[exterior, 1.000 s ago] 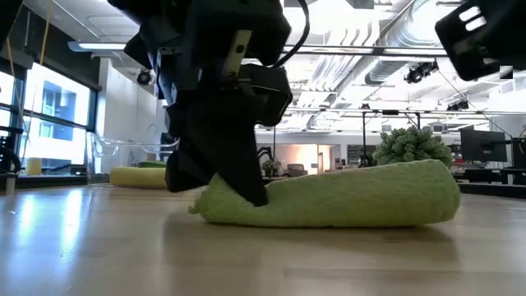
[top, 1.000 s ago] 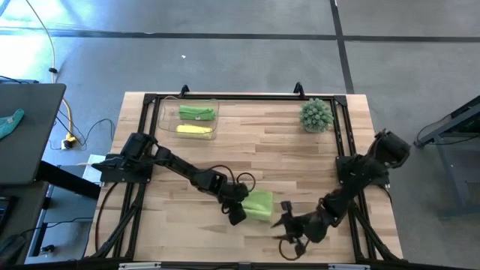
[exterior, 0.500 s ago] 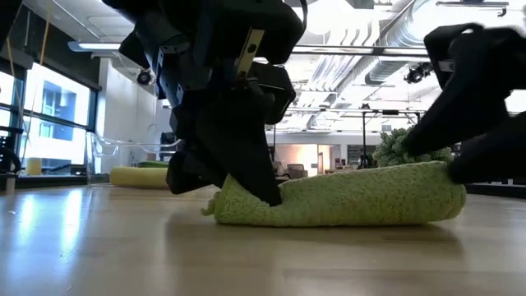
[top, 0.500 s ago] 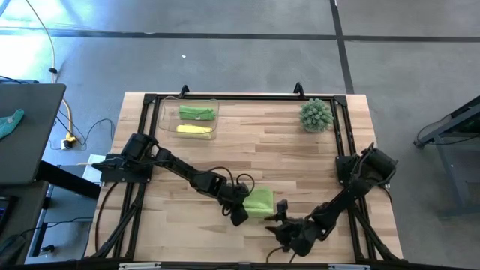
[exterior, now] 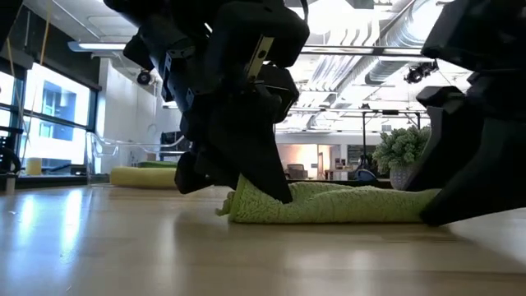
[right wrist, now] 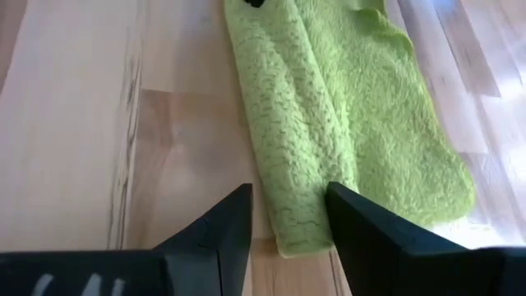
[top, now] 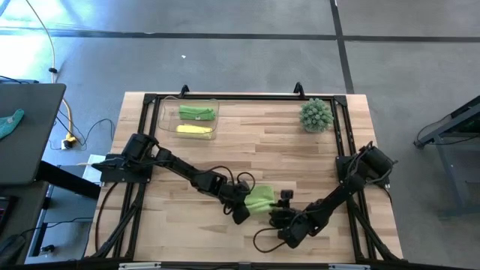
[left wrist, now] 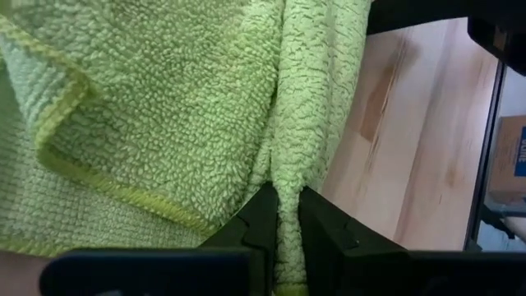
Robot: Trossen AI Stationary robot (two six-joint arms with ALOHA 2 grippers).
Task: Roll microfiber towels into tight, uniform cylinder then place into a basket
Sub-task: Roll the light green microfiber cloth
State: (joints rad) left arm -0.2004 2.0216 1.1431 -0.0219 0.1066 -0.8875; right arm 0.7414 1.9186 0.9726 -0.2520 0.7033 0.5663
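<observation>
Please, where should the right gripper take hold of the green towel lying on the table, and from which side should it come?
Probably the free end of the green towel, opposite the end that the left gripper pinches shut. The right gripper stands with open jaws just before that end, so it could come straight forward, low along the table, and close over the thick folded edge, which lies flat.

Looks like an open-plan lab/office w/ industrial fit-out. Evidence: grey concrete floor marked w/ dark tape lines [top: 341, 45], exposed silver ceiling ducts [exterior: 386, 62], tall windows [exterior: 57, 123], black metal frame [top: 225, 97] bolted round a light wooden butcher-block table [top: 270, 150], yellow cable [top: 66, 112] trailing on floor.
</observation>
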